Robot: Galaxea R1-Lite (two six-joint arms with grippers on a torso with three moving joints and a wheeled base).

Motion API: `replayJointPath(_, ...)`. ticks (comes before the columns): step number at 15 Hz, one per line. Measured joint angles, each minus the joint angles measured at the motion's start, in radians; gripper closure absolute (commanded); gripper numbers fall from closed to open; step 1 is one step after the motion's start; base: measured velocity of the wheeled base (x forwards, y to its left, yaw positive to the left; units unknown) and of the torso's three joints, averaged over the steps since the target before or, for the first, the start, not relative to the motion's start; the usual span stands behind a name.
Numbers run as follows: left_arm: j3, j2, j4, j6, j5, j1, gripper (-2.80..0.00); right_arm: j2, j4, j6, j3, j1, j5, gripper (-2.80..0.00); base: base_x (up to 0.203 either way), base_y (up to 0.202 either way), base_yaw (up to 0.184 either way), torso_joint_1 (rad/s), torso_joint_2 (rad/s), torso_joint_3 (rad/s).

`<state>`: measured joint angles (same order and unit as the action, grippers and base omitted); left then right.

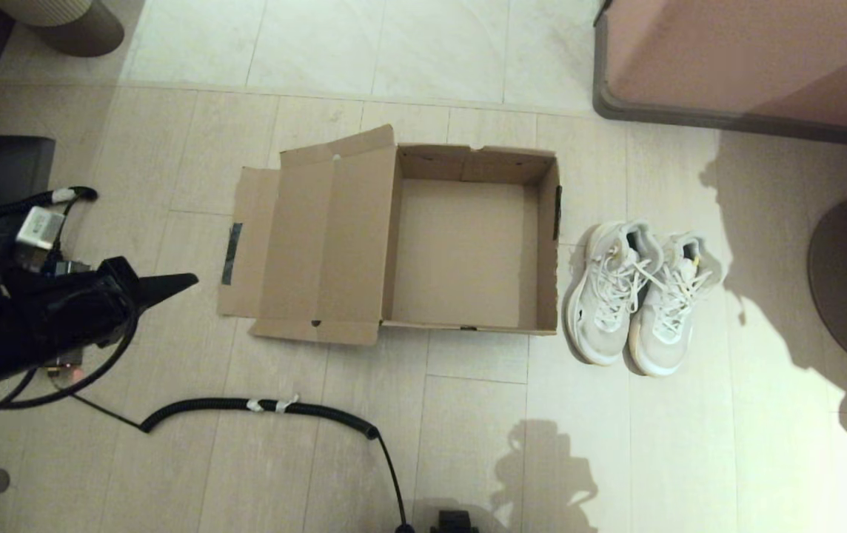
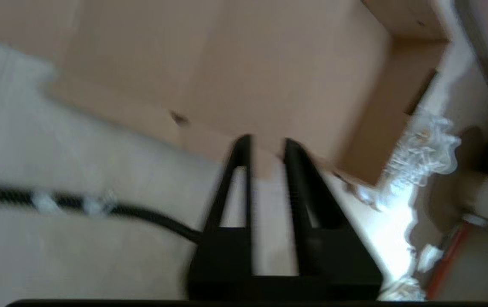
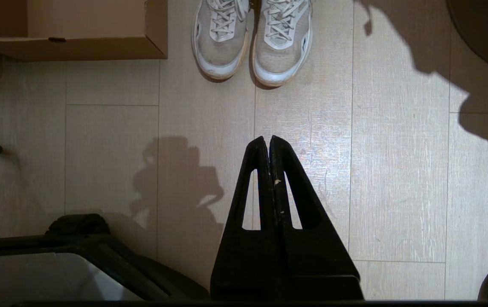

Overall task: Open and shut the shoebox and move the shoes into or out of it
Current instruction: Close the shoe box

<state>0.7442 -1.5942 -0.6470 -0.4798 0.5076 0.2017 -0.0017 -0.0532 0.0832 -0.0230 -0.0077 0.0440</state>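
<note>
On the pale tiled floor (image 1: 468,437) stands one shoebox (image 1: 468,252), its attached lid (image 1: 312,244) folded flat toward the robot's left, with a single dark tape strip (image 1: 231,253) on the outer flap; the box interior holds nothing. Two shoes (image 1: 638,296) sit side by side just beside the box's right wall, toes toward the robot, laces tied. One left gripper (image 1: 190,280) hovers near the lid's outer edge without touching it, its two fingers (image 2: 299,170) parted by a narrow gap. One right gripper (image 3: 268,143) hangs low over bare floor, well short of the shoes, fingers pressed together on nothing. One coiled black cable (image 1: 260,406) lies in front of the box.
</note>
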Motion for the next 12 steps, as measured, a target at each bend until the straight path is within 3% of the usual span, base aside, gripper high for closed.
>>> replayJointPath(5,0.176,-0.362,-0.265,0.140,0.084,0.089,-2.80,0.000,0.000,-0.001,0.000,0.000,-0.001,0.00,0.000,0.000,0.000,0.000,0.00,0.000)
replayJointPath(8,0.367,-0.547,-0.357,0.155,0.128,0.131,-2.80,0.001,-0.002,-0.008,-0.001,0.000,-0.003,0.00,0.000,0.000,0.000,0.000,0.00,0.000)
replayJointPath(12,0.602,-0.752,-0.372,0.158,0.140,0.152,-2.80,0.001,-0.002,-0.011,-0.001,0.000,-0.004,0.00,0.000,0.000,0.000,0.000,0.00,0.000)
